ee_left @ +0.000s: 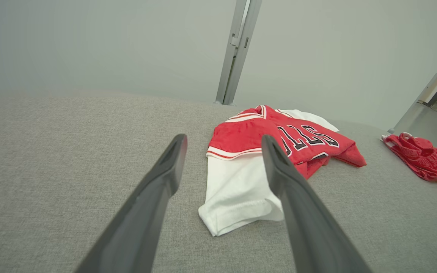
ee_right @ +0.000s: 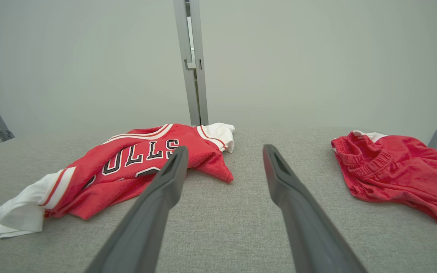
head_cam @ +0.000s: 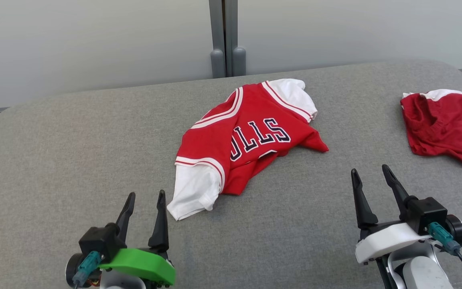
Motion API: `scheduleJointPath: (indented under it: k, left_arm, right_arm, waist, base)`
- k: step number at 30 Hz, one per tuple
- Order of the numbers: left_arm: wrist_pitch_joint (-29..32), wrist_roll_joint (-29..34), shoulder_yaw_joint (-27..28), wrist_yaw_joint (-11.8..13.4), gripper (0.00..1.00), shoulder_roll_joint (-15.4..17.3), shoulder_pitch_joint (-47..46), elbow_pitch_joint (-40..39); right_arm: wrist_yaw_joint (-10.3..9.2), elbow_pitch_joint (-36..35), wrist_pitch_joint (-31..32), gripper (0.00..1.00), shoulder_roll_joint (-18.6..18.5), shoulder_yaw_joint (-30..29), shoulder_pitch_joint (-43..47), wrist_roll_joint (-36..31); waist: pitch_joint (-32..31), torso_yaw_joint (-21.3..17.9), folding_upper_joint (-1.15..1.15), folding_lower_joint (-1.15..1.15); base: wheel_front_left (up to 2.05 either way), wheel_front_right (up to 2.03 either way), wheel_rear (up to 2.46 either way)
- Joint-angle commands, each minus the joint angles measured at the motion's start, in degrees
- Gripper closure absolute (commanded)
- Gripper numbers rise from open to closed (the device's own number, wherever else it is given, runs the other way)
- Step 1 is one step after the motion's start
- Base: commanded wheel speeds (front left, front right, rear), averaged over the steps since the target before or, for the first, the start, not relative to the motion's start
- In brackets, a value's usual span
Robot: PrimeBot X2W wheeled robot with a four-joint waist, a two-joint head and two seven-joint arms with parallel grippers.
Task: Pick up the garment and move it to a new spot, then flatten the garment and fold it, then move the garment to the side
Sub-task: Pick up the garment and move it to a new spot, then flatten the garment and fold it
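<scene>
grey padded surface (head_cam: 54, 160): wide and cloth-covered. I expect it to drag a little on any fabric I slide across it.
jersey (head_cam: 247, 136): I take this as my garment. It lies crumpled near the middle of the surface, ahead of both arms, with the red body bunched over itself and part of the lettering folded under.
handling: I judge it light, limp and fairly slick. It will sag and swing from any single pinch, and the layers may slip apart, so two holds are safer than one.
red shorts (head_cam: 443, 124): a separate heap at my far right, well apart from the jersey. I leave it alone.
right gripper (head_cam: 369, 168): fingers spread, nothing between them. It is near the jersey's red lower corner but clear of it.
left gripper (head_cam: 146, 194): fingers apart and empty, just beside the jersey's near end.
near white sleeve (head_cam: 195, 190): the closest part to my left fingers. It is a thick folded edge and a good first pinch.
red lower corner (head_cam: 317, 145): it points toward my right arm, and I would take hold there second.
</scene>
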Motion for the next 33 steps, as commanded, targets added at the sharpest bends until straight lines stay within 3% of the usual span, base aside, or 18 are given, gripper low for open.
scheduleJointPath:
  k: [1, 15, 33]
  left_arm:
    - [-0.41, 0.5, 0.65, 0.33, 0.0, -0.21, 1.33, -0.38]
    - [-0.43, 4.51, 4.89, -0.9, 0.0, -2.11, 5.9, -2.24]
    - [-0.45, 6.68, 7.13, -2.44, 0.0, -3.52, 4.19, -0.65]
  right_arm:
    - [-0.09, 0.04, -0.16, 0.0, -0.11, -0.04, 0.72, 0.39]
    - [-0.09, 1.07, -0.16, 0.0, -0.11, 1.35, 0.18, 1.71]
    - [-0.09, 1.38, -0.17, 0.0, -0.1, 1.46, -0.85, 1.76]
  waist:
    - [0.04, -0.06, 0.0, 0.0]
    - [-0.24, -0.01, 0.0, 0.0]
    - [1.98, 0.18, 0.0, 0.0]
  base:
    - [0.0, 0.0, 0.0]
    - [0.0, 0.0, 0.0]
    - [0.0, 0.0, 0.0]
